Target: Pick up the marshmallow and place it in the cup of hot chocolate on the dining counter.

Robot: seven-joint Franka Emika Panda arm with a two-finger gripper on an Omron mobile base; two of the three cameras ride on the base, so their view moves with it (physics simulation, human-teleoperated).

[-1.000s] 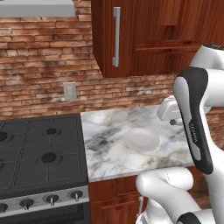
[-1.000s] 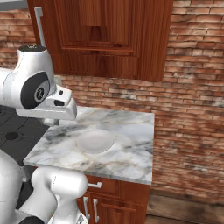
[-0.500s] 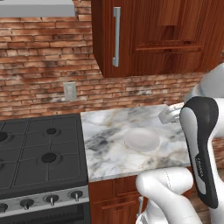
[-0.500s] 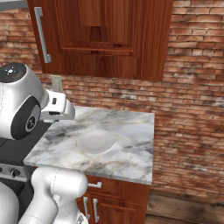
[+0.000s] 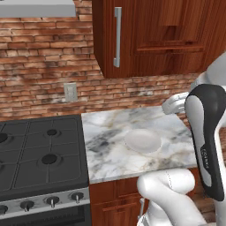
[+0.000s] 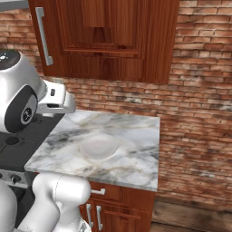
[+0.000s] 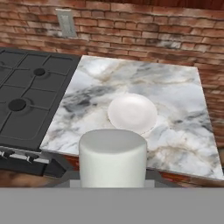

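Red brick runs behind everything in the left base view, with dark reddish wood cabinets [image 5: 154,35] hung above it and a long metal handle [image 5: 117,37] on one door. Below sits a squarish marble worktop [image 5: 110,145] veined in grey and tan, bearing a round white plate [image 5: 142,141] near its middle. A black gas stove [image 5: 39,154] adjoins the worktop's left side, its knobs along the front edge, and a wall outlet [image 5: 70,92] is set in the brick above it. The white arm [image 5: 207,141] rises at the right, one dark link crossing the worktop's right end.

From the right base view, the same worktop [image 6: 131,158] has a free right edge, with the brick back wall running on beyond, and the plate [image 6: 98,146] lies left of centre on it. Wood drawers [image 6: 122,204] with small handles show under the slab. The arm's rounded joint [image 6: 18,99] stands at the left, partly over the stove.

Looking along the hand, the marshmallow [image 7: 112,157] stands upright and very close at the bottom (a stubby white cylinder), clamped between the fingers of the gripper [image 7: 112,177], whose tips are mostly hidden behind it. Past it lies the plate [image 7: 132,113] on the worktop [image 7: 175,100], well apart from the marshmallow, with the stove [image 7: 30,96] to the left and the outlet [image 7: 66,23] on the brick beyond.
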